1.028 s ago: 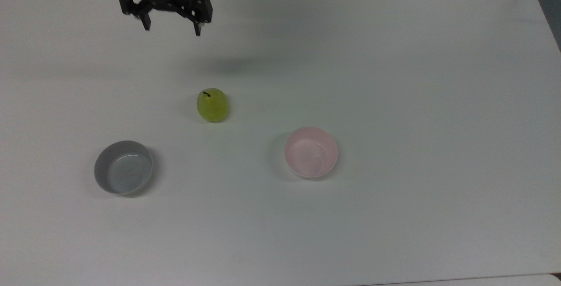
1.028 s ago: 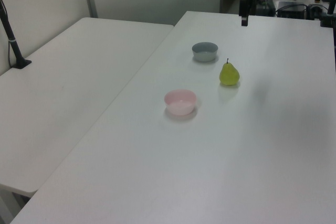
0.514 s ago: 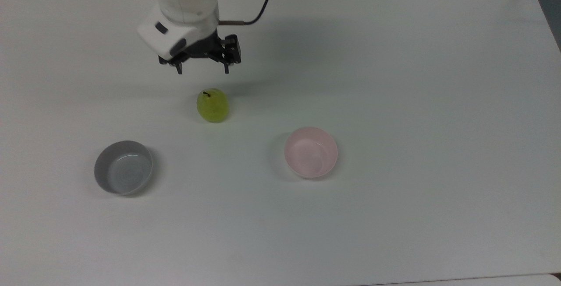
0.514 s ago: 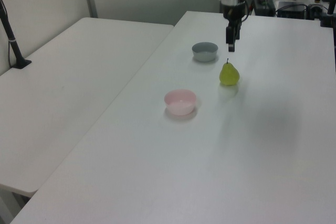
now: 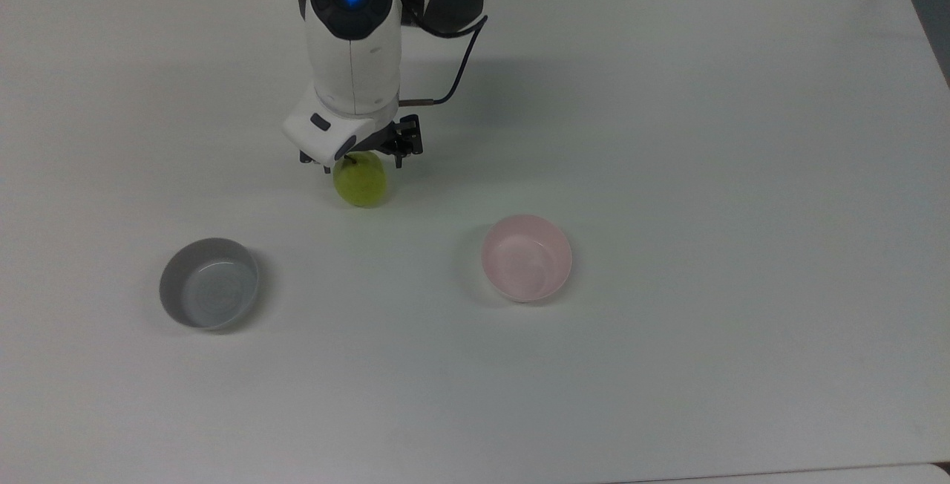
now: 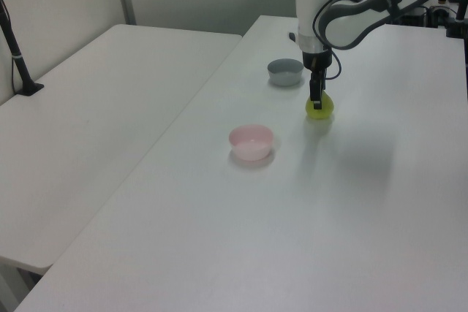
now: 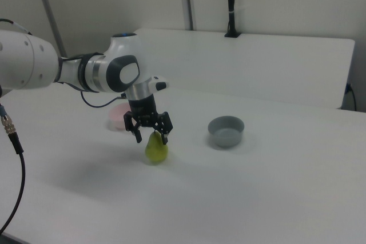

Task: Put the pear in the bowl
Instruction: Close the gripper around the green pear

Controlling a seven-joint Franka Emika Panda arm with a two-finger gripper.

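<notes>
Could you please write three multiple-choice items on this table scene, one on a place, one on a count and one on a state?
1. In the top view, where does the small pale pink bowl stand relative to the yellow-green pear?
A. lower right
B. upper left
C. directly above

2. How many bowls stand on the white table?
A. one
B. two
C. four

3. How is the black two-finger gripper set?
A. shut on the pink bowl
B. open, fingers either side of the pear's top
C. open above the grey bowl

Answers:
1. A: the pink bowl lies right of and below the pear in the top view.
2. B: there is the pink bowl and a round grey bowl.
3. B: the right view shows the fingers spread astride the pear's stem end, the pear standing on the table.
</notes>
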